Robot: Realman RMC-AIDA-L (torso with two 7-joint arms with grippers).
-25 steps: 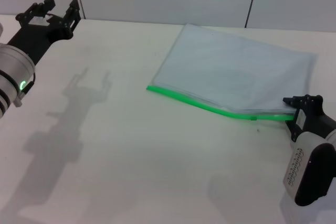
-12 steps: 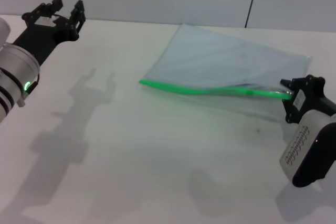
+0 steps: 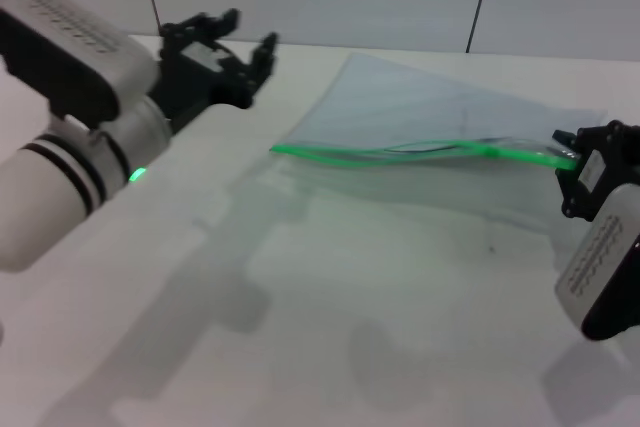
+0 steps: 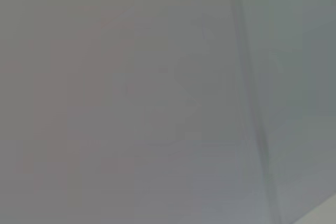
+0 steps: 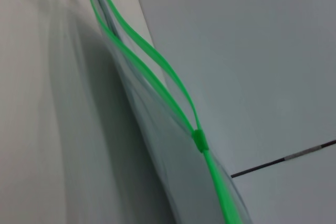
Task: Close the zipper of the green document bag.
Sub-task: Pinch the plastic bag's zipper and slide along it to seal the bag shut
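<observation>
Zipper (image 3: pixel 420 152) end gripped by right tool (image 3: pixel 577 161), left tool (image 3: pixel 235 47) open, swung nearer bag (image 3: pixel 440 117)

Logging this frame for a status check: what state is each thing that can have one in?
zipper: open along most of its length, its two strips gaping.
slider: near the right gripper's end.
green document bag: zipper edge lifted off the table.
right gripper: jaws shut on the zipper's end.
left gripper: jaws open, empty.

Right gripper (image 3: pixel 572 159) fingertips on either side of the zipper (image 3: pixel 420 152) end.
</observation>
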